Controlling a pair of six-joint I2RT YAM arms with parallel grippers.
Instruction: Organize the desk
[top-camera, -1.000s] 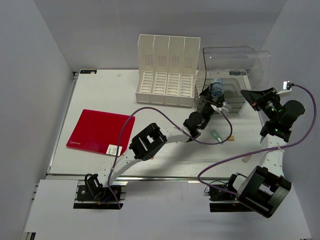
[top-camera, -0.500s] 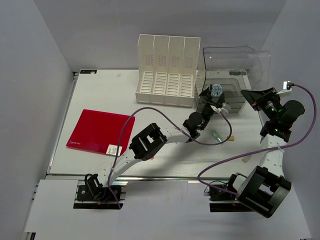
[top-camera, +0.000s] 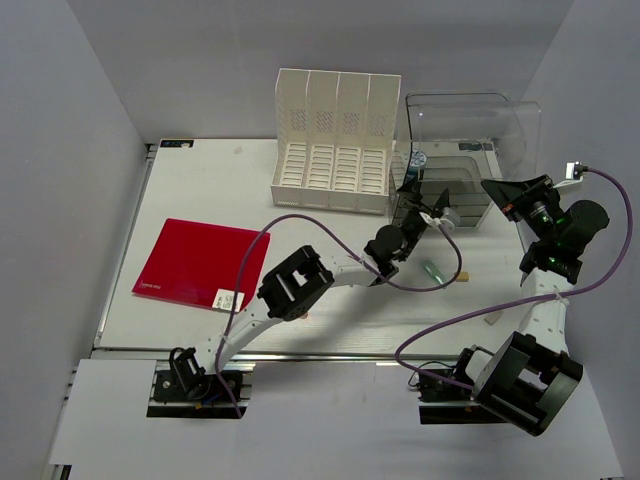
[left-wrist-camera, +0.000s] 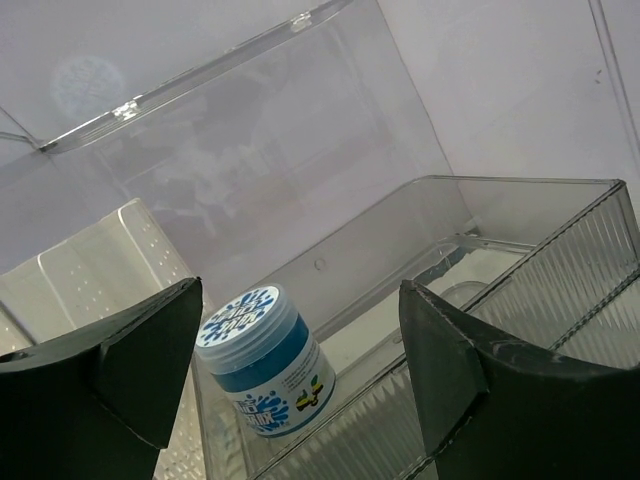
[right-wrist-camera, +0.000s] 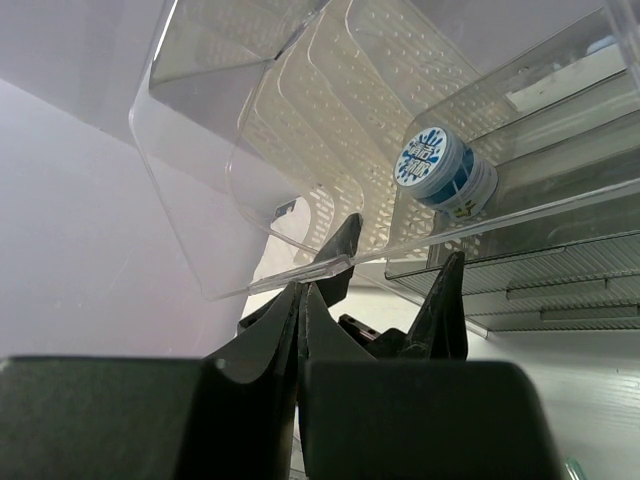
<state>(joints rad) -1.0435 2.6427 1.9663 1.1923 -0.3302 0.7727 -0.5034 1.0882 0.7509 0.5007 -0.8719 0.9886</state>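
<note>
The white desk (top-camera: 200, 180) carries a clear plastic organiser (top-camera: 470, 120) at its back right. A blue jar with a white patterned lid (left-wrist-camera: 262, 360) stands tilted in the organiser's open tray, also visible as the jar (right-wrist-camera: 440, 172) through the clear wall. My left gripper (left-wrist-camera: 300, 290) is open just in front of the tray, its fingers (left-wrist-camera: 150, 350) clear of the jar on both sides. From above, the left gripper (top-camera: 425, 200) reaches toward the organiser. My right gripper (right-wrist-camera: 305, 295) is shut on the edge of the organiser's clear lid, and the right gripper (top-camera: 495, 190) is held up to the right of the organiser.
A white four-slot file rack (top-camera: 335, 145) stands left of the organiser. A red folder (top-camera: 200, 262) lies flat at the desk's left. A small green item (top-camera: 433, 270) and a small tan piece (top-camera: 463, 273) lie near the left arm's purple cable.
My left gripper has opened and let go of the jar, which now stands in the organiser's tray, farther back. The right arm has not moved.
</note>
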